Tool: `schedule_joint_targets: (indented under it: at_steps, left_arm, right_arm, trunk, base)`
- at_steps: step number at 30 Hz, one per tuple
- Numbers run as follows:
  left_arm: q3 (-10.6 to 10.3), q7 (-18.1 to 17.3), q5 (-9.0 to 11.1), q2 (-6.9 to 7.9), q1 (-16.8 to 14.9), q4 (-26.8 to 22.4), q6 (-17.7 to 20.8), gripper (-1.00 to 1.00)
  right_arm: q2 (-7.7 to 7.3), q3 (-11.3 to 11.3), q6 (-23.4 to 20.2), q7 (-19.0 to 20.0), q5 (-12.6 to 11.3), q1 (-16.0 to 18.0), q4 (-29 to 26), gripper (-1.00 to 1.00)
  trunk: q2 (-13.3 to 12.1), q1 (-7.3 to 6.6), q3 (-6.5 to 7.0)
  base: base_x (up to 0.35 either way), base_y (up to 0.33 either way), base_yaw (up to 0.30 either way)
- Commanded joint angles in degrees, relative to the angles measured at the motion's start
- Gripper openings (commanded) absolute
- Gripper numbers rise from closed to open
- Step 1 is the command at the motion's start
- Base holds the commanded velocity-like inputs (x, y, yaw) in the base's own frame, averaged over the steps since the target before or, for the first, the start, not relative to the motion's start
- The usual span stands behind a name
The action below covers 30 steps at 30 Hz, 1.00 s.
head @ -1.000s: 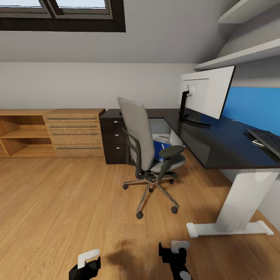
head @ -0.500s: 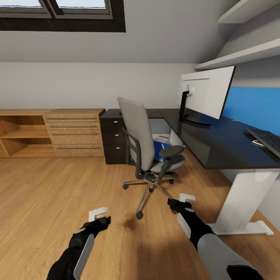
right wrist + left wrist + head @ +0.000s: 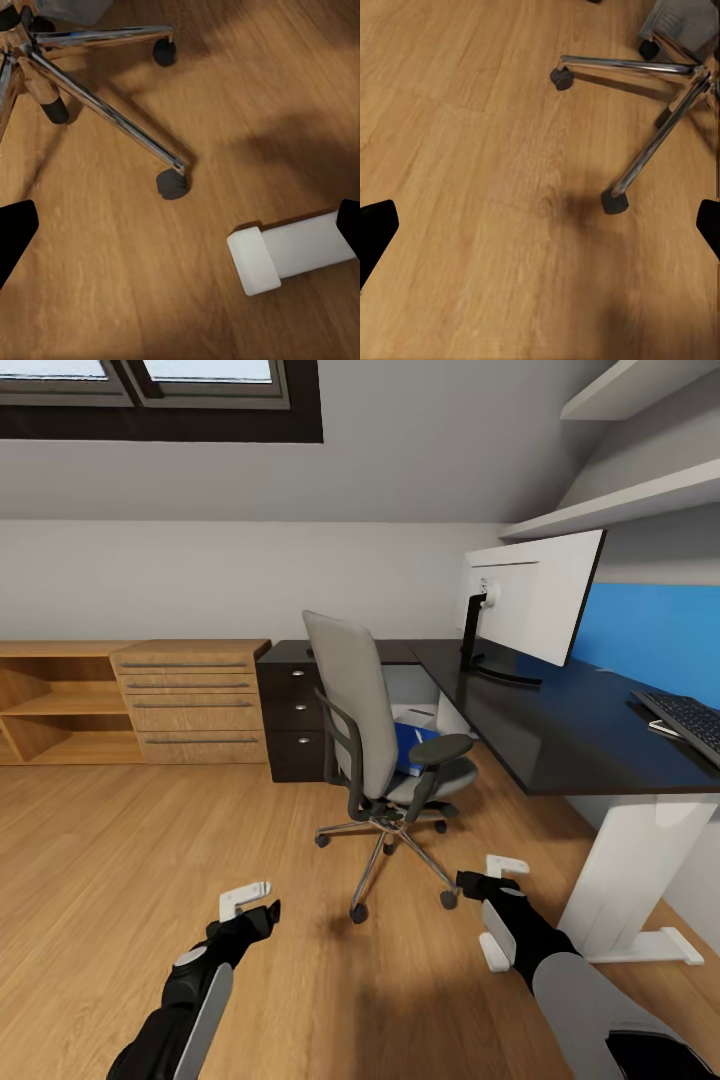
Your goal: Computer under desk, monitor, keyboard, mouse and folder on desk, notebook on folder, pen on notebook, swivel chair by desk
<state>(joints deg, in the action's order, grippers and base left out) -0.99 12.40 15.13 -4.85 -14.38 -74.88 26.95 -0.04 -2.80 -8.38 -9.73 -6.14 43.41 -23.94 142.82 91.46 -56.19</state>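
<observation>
Both arms low over floor; left gripper (image 3: pixel 245 897) and right gripper (image 3: pixel 505 867) jaws apart, holding nothing. Chair (image 3: pixel 372 750) beside desk (image 3: pixel 560 730).

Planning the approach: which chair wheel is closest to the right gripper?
The wheel at the front right of the chair, nearest the desk leg; the right gripper hovers just beside it.
</observation>
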Motion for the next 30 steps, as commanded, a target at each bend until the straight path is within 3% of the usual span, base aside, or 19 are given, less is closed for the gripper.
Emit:
schedule_joint_targets:
  at_steps: [1,4,17,30]
  left_arm:
    - [-0.08,0.52,0.61,0.05,0.95,-1.64,0.2,1.0]
    - [-0.07,0.52,0.6,0.06,4.99,-8.61,0.44,1.0]
    - [-0.07,0.6,0.53,0.14,5.5,-9.6,0.56,1.0]
    - [0.01,0.59,0.53,0.18,5.5,-9.58,0.56,1.0]
  right_arm:
    - [-0.02,0.11,-0.01,-0.11,-0.61,0.01,-0.13,1.0]
    - [0.04,0.08,1.87,0.05,-0.47,0.01,-0.14,1.0]
    - [0.04,-0.01,2.65,-0.06,-0.45,0.01,-0.18,1.0]
    - [0.04,-0.01,6.12,-0.33,-0.38,0.01,-0.14,1.0]
  trunk:
    - [0.02,-0.01,-0.06]
    - [0.02,-0.01,-0.06]
    - [0.02,-0.01,-0.06]
    - [0.02,-0.01,-0.06]
  base:
    - [0.0,0.0,0.0]
    - [0.0,0.0,0.0]
    - [0.159,0.0,0.0]
    - [0.235,0.0,0.0]
